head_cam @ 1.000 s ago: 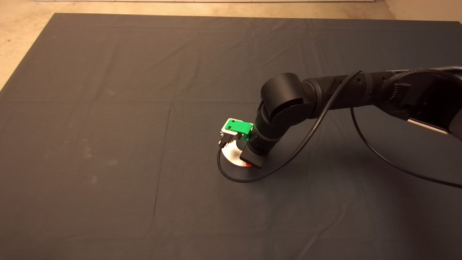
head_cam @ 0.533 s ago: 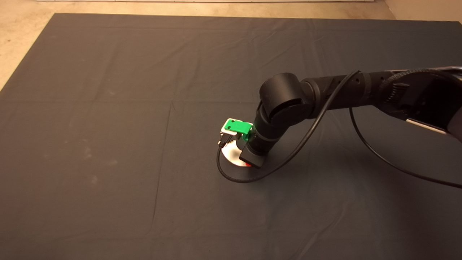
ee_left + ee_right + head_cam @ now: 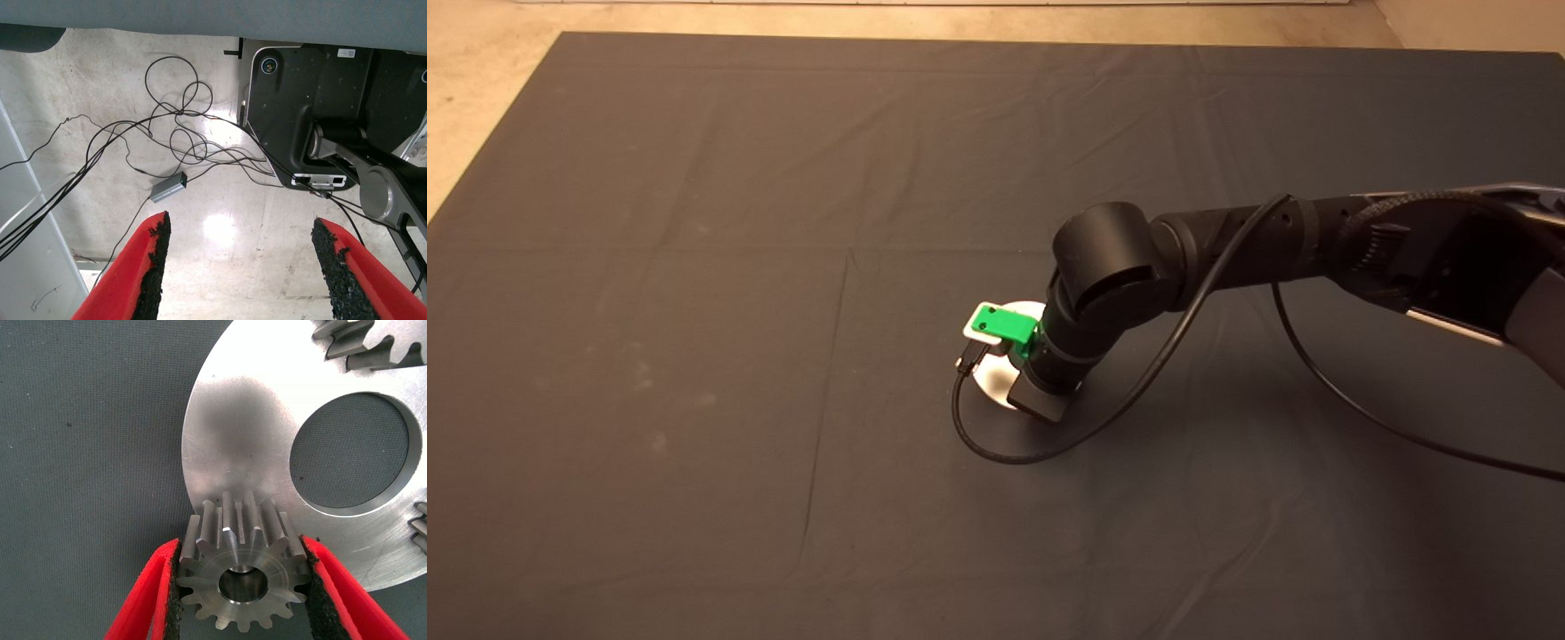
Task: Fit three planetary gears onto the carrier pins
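The right gripper (image 3: pixel 243 587) clamps a planetary gear (image 3: pixel 243 570) at the carrier disc's (image 3: pixel 253 453) rim. No free pin shows beneath its bore, so lowering misaligned could jam it. The left gripper (image 3: pixel 237 267) hangs open off the worktop.

Gear (image 3: pixel 243 577) (held) at disc (image 3: pixel 253 453) rim; mat (image 3: pixel 694 267) beneath.

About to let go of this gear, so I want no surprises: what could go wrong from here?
1. The right hand grips the gear at the carrier disc rim; no pin shows through its centre hole, so it may not be seated.
2. Released unseated, it could roll off onto the mat.
3. Two gears at the picture's edges sit close; teeth could clash.
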Controlling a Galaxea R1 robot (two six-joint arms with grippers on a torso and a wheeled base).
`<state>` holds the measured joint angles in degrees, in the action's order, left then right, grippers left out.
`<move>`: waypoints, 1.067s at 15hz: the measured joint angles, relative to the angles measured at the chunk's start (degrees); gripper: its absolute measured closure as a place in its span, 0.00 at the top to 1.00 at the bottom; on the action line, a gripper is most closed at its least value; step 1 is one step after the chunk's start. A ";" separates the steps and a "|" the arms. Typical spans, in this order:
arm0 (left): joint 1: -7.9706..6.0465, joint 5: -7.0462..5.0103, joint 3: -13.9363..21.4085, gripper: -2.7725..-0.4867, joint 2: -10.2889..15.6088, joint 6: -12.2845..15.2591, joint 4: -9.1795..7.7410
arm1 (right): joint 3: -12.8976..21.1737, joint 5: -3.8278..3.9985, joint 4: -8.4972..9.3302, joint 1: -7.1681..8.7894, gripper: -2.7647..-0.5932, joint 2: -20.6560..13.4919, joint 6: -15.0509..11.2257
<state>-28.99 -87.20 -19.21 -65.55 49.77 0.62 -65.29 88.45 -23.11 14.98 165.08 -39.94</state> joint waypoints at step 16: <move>0.00 -0.01 0.00 0.43 0.00 0.00 -0.01 | -0.02 -0.04 0.00 0.12 0.25 -0.01 -0.03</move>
<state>-28.99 -87.21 -19.21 -65.55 49.77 0.61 -65.32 88.42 -23.11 15.10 165.07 -39.96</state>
